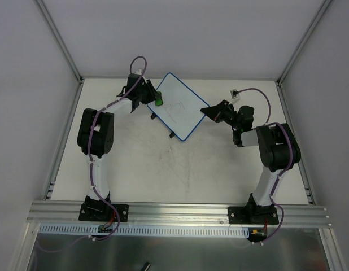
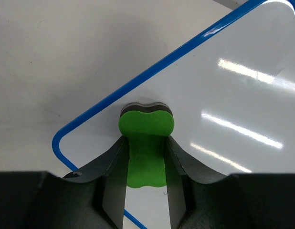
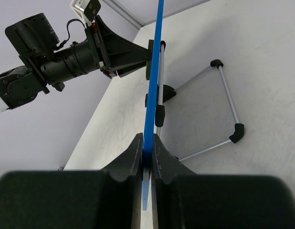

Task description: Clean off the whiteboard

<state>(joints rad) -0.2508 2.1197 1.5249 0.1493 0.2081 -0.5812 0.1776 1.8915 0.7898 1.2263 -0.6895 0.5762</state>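
Observation:
The whiteboard (image 1: 179, 106) is white with a thin blue rim and stands tilted on its wire stand at the back middle of the table. Faint scribbles show near its middle. My left gripper (image 1: 157, 100) is shut on a small green eraser (image 2: 146, 125) and presses it on the board's left part (image 2: 224, 95). My right gripper (image 1: 207, 111) is shut on the board's right edge, seen edge-on as a blue strip (image 3: 152, 95) between the fingers. The left arm's gripper (image 3: 114, 52) shows beyond the board in the right wrist view.
The board's wire stand (image 3: 224, 109) with black feet rests on the table behind the board. Grey walls enclose the table on the left, back and right. An aluminium rail (image 1: 180, 212) runs along the near edge by the arm bases.

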